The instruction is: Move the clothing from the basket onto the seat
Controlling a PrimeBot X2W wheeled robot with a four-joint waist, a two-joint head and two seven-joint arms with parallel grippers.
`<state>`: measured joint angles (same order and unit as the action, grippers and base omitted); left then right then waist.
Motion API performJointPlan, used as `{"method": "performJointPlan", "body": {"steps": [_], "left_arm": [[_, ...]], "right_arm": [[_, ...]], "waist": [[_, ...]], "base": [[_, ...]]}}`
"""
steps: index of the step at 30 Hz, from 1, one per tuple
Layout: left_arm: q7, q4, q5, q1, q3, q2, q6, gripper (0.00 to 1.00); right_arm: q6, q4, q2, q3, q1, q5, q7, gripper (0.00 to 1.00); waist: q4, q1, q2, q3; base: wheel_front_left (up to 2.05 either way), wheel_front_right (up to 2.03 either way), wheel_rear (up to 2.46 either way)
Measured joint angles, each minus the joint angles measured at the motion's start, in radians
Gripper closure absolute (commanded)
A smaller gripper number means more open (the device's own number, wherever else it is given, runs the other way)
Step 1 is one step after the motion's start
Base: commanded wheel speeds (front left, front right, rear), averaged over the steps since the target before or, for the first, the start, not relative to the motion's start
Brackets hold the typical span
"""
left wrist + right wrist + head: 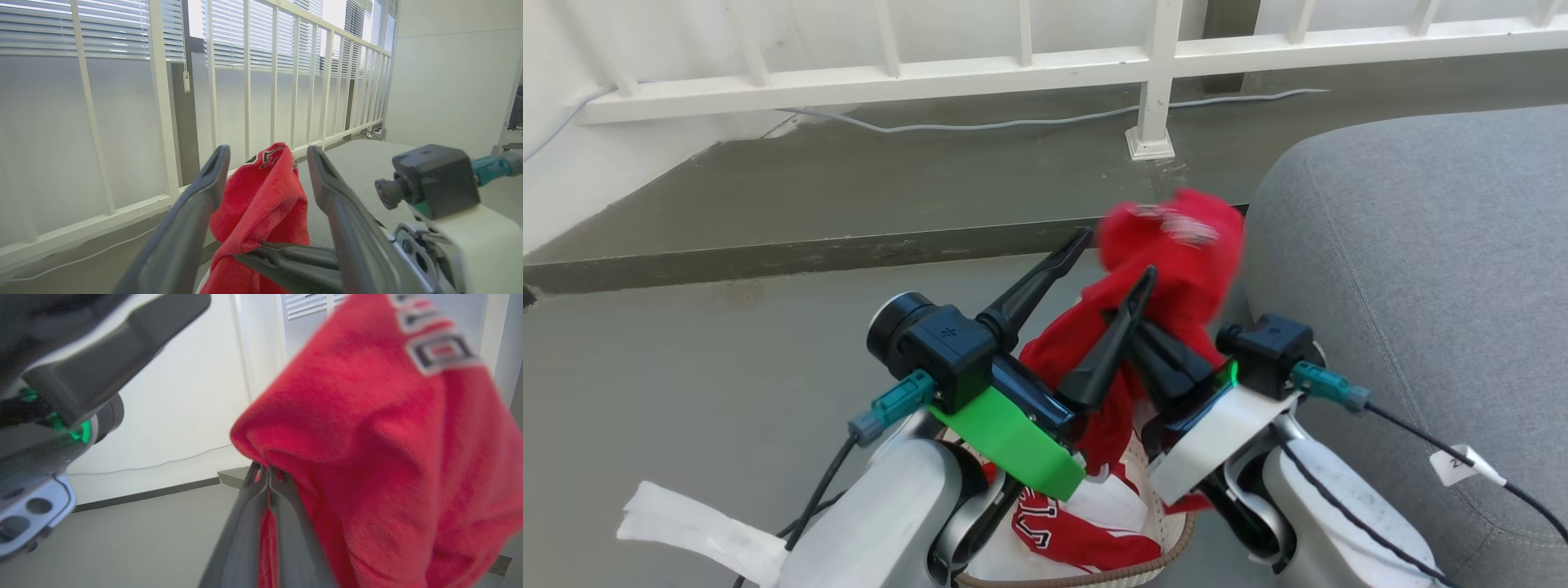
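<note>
Two red jerseys make up the clothing. One, the lifted jersey (1176, 245), is a soft, fleecy-looking bundle bunched into a rounded lump with black-and-white lettering near its top. It hangs in the air above the basket (1094, 576), just beside the rounded left edge of the seat (1421, 245) but not resting on it. The second jersey (1086, 527), red with white trim and outlined characters, lies crumpled inside the basket. The basket's brown woven-look rim curves along the bottom of the head view between the two pale forearms.

The right gripper (267, 479) has its long, tapered dark fingers pressed flat together on a fold of the lifted jersey, and the cloth drapes over and past their tips. The left gripper (1119, 251) stands with its fingers spread wide. In the left wrist view the red bundle rises between them; whether it brushes them cannot be told, but nothing is pinched.

The seat is coarse grey woven fabric with a stitched seam. Smooth grey floor (686, 367) stretches to the left and steps up to a raised ledge. Behind the ledge stand a white barred railing (1152, 57) and a thin pale cable (1013, 124). The left gripper and its green plastic bracket (1013, 441) cover much of the basket from the head camera.
</note>
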<state>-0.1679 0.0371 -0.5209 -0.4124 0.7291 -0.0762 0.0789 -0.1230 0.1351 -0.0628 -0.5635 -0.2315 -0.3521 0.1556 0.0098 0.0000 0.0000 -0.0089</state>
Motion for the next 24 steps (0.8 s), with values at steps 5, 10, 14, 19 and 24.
{"method": "performJointPlan", "body": {"steps": [5, 10, 14, 19, 24], "left_arm": [[0.016, 0.011, 0.008, 0.000, 0.021, -0.014, 0.002, 0.00], [0.035, 0.020, 0.040, 0.006, 0.045, -0.050, 0.009, 0.00], [0.063, 0.018, 0.047, 0.041, 0.072, -0.077, 0.009, 0.00], [0.094, 0.009, 0.058, 0.075, 0.106, -0.104, 0.010, 0.00], [0.107, 0.012, 0.058, 0.094, 0.116, -0.108, 0.010, 0.00]], "right_arm": [[0.008, 0.006, -0.008, 0.035, -0.011, -0.003, 0.015, 1.00], [0.013, 0.023, -0.029, 0.063, -0.012, -0.010, 0.020, 1.00], [0.034, 0.036, -0.044, 0.101, -0.011, -0.017, 0.026, 1.00], [0.053, 0.049, -0.070, 0.142, -0.011, -0.022, 0.029, 1.00], [0.064, 0.055, -0.082, 0.171, -0.011, -0.028, 0.037, 1.00]], "waist": [[-0.005, 0.0000, 0.0000, -0.003], [-0.018, 0.0000, 0.0000, -0.004], [-0.034, 0.0000, 0.0000, -0.003], [-0.057, 0.0000, 0.0000, 0.003], [-0.087, 0.0000, 0.0000, 0.014]], "base": [[0.00, 0.00, 0.00], [0.00, 0.00, 0.00], [0.00, 0.00, 0.00], [0.00, 0.00, 0.00], [0.00, 0.00, 0.00]]}}
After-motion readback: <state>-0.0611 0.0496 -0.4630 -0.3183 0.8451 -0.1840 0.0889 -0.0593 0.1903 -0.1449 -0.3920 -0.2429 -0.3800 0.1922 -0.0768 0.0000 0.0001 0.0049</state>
